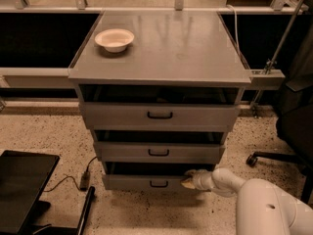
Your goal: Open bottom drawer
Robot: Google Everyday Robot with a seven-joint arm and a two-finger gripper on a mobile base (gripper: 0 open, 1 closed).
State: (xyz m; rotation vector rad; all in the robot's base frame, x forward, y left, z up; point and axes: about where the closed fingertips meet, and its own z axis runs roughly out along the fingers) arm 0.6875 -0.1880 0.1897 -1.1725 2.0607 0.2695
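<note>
The bottom drawer (142,182) is the narrowest grey front of the cabinet's three, with a small black centre handle (159,184). A dark gap shows above its front. My gripper (189,178) is at the right part of the drawer's top edge, to the right of the handle, coming in from my white arm (264,207) at the lower right. The middle drawer (159,151) and the top drawer (159,115) sit above it, each with a dark gap over its front.
A white bowl (114,39) sits on the cabinet top (176,48). A black object (22,180) and a cable (68,180) lie on the speckled floor at the left. A black office chair (293,126) stands at the right.
</note>
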